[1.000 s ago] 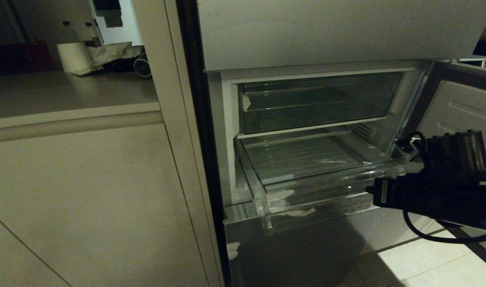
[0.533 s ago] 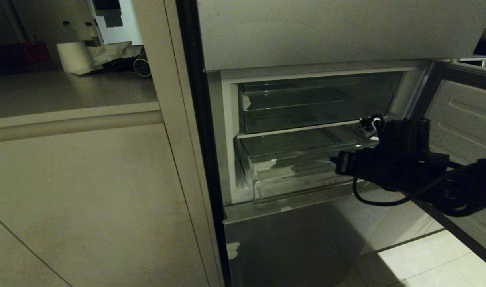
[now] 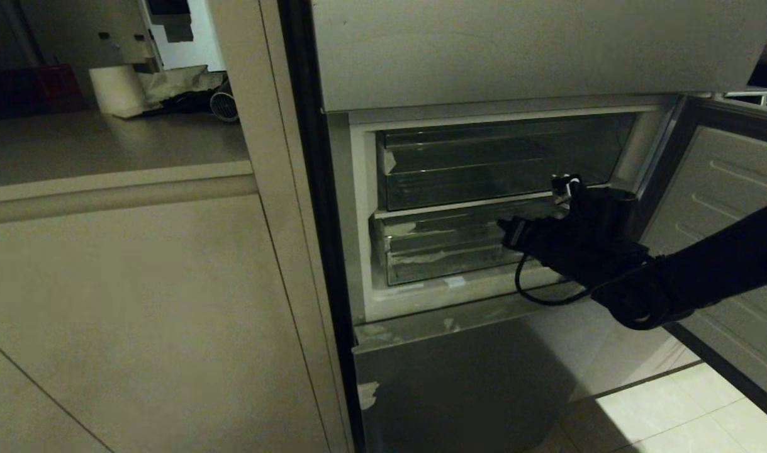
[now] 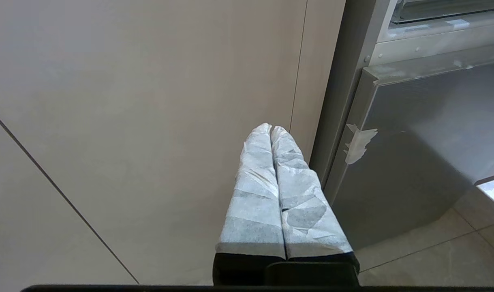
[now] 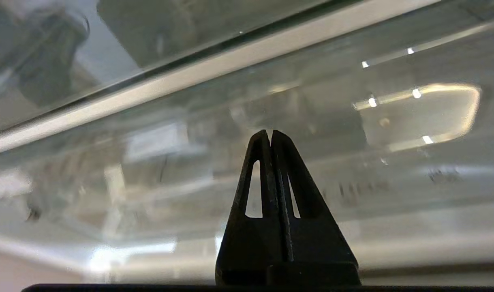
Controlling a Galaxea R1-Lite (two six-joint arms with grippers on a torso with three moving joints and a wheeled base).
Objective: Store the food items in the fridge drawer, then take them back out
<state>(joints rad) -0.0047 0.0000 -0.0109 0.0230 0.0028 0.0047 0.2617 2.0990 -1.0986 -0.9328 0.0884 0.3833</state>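
Note:
The fridge drawer [image 3: 446,255] is slid into the fridge, its clear taped front lip facing out. My right arm [image 3: 584,248] reaches in from the right and its hand sits against the right part of that lip. In the right wrist view my right gripper [image 5: 270,132] is shut on nothing, its tips right at the drawer's clear front [image 5: 352,182]. The food items are out of view. My left gripper [image 4: 271,128], with white-wrapped fingers, hangs shut and empty low beside the cupboard panel.
A taller clear compartment [image 3: 496,163] sits above the drawer. The fridge door [image 3: 723,189] stands open on the right. Below is a grey steel panel [image 3: 459,384], then tiled floor [image 3: 672,415]. A counter [image 3: 106,145] is on the left.
The drawer has gone from pulled well out to slid back inside the fridge. My right arm moved up and left toward the fridge with it, staying shut.

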